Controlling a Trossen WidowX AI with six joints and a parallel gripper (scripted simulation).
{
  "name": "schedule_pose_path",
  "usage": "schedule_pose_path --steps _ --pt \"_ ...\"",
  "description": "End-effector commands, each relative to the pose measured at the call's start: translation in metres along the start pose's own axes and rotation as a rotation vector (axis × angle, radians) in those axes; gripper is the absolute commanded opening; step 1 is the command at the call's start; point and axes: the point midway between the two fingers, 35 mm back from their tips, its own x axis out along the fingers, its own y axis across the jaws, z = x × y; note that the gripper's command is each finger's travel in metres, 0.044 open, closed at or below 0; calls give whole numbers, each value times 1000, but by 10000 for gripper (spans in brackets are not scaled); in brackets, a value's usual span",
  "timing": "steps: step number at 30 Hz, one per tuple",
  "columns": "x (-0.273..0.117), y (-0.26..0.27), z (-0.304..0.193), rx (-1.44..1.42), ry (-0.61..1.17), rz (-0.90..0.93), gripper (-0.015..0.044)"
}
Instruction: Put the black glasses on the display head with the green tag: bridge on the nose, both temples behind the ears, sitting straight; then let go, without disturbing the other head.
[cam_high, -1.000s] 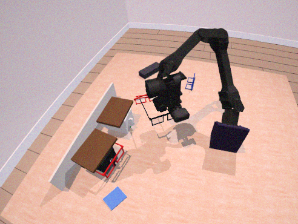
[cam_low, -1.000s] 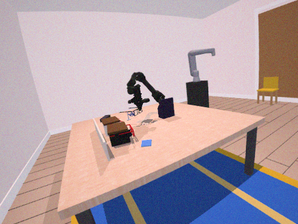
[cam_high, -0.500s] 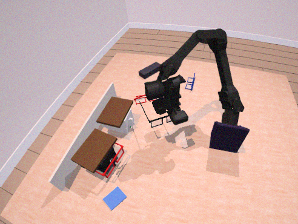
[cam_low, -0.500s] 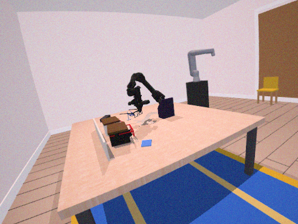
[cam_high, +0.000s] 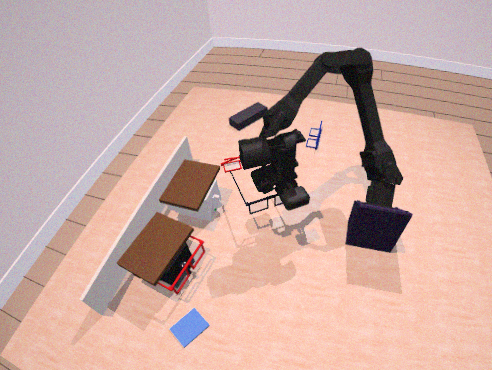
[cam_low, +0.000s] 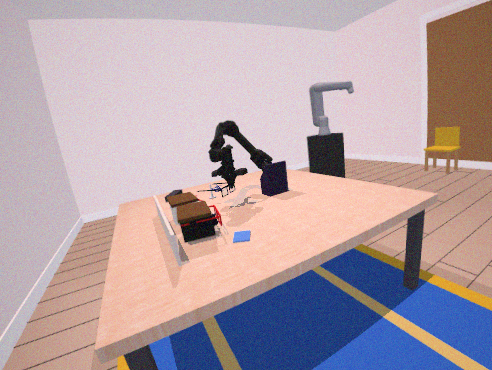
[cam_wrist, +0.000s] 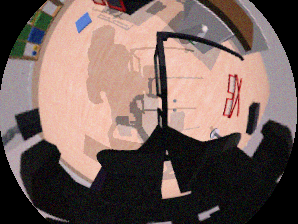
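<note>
My gripper is shut on the front frame of the black glasses. The glasses hang above the table; one temple reaches toward the rear stall and the other is hard to make out. The pale grey head with a small green tag stands under the rear brown roof, mostly hidden by it; the glasses are apart from it. The other head, black, stands under the front brown roof and wears red glasses.
A pale upright panel stands behind both heads. Another pair of red glasses lies beyond the rear head. Blue glasses stand farther back. A dark block and a blue pad lie on the table.
</note>
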Motion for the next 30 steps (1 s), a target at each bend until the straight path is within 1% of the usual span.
schedule_pose_path --steps 1,30 --pt "5 0 -2 -6 6 -3 0" --pt "32 0 -3 -6 6 -5 0"
